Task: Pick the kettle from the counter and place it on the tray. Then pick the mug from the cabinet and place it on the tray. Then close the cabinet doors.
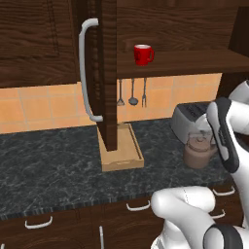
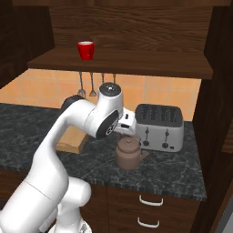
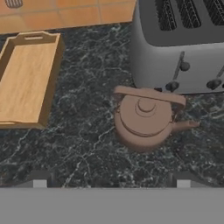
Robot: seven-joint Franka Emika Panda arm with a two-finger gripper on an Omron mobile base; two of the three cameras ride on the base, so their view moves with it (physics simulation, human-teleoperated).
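Nothing is on the tray [image 3: 26,78] yet: our end effector [image 3: 111,183] hangs released above the kettle [image 3: 144,120] mid-frame on the counter [image 3: 87,144]; mug [image 1: 143,54] still shelved upper centre, doors open.

White arm [image 2: 50,168] of smooth, rounded glossy segments; dark grey-black bands at the joints; a round grey cap tops one joint; two small dark fingers [image 3: 39,178] with pale square pads.
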